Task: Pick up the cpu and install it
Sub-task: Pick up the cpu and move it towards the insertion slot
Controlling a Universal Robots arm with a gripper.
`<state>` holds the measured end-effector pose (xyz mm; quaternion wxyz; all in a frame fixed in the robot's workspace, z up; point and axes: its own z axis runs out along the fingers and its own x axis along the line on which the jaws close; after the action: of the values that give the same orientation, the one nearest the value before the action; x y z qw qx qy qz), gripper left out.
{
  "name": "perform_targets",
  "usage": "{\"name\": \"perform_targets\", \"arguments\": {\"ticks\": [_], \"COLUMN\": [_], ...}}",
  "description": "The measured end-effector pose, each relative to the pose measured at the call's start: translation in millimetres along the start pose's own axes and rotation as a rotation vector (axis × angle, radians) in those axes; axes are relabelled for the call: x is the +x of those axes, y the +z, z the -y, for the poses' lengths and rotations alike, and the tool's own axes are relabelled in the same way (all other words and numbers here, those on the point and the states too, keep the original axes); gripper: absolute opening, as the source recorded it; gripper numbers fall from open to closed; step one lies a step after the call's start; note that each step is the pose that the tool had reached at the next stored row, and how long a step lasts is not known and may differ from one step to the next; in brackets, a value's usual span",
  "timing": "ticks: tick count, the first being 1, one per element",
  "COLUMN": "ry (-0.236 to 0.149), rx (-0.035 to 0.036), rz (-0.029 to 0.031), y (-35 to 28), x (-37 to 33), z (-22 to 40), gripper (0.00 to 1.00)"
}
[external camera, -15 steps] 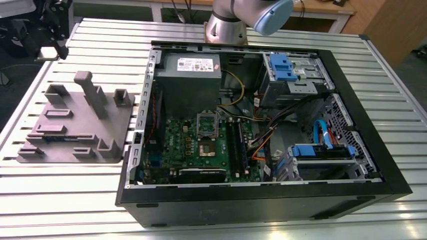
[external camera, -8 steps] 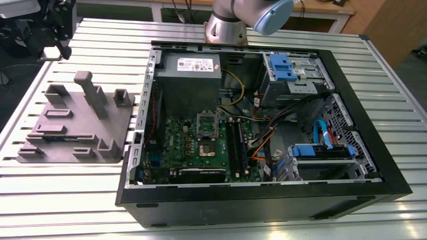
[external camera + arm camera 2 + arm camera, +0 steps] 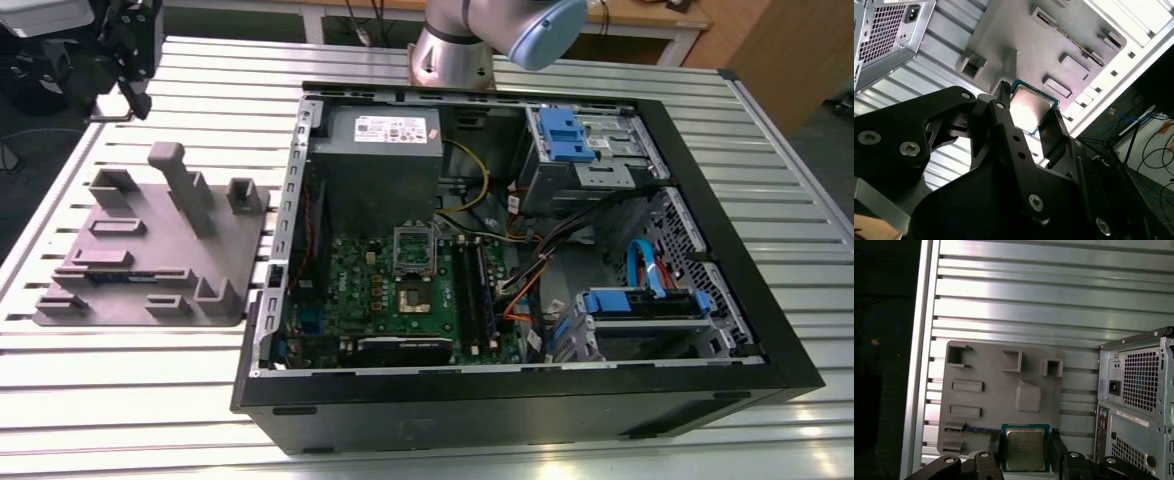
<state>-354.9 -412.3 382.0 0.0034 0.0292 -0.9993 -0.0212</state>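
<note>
Tool (image 3: 1025, 439): clamped on cpu (image 3: 1025, 450) by two opposite edges, clear above fixture (image 3: 989, 402). Handling: likely best carried level, squeeze steady, no tilt.

Cpu (image 3: 1025, 450): one. Gripper (image 3: 1025, 442): one, with two fingers (image 3: 1054, 134). Arm (image 3: 461, 45): one. Grey plate (image 3: 200, 270): one. On plate, counted in first wrist view: three open-sided pockets (image 3: 956, 355), two flat blocks (image 3: 968, 386), one rounded post (image 3: 1028, 396), one thin dark strip (image 3: 971, 429). Case (image 3: 534, 400): one. Inside, in exterior view: one power supply (image 3: 378, 135), one motherboard (image 3: 360, 280), one socket (image 3: 414, 270), two blue brackets (image 3: 563, 135), one blue cable (image 3: 638, 260), one yellow cable (image 3: 467, 170). Table (image 3: 120, 400): one. Vent grilles (image 3: 1141, 380) on case back: two.
</note>
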Motion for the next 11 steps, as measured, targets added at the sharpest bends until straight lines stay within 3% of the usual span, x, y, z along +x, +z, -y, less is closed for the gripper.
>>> {"name": "perform_targets", "arguments": {"ticks": [11], "ry": [0.000], "rx": [0.0000], "rz": [0.0001], "y": [0.0], "x": [-6.5], "z": [0.4], "gripper": [0.47]}}
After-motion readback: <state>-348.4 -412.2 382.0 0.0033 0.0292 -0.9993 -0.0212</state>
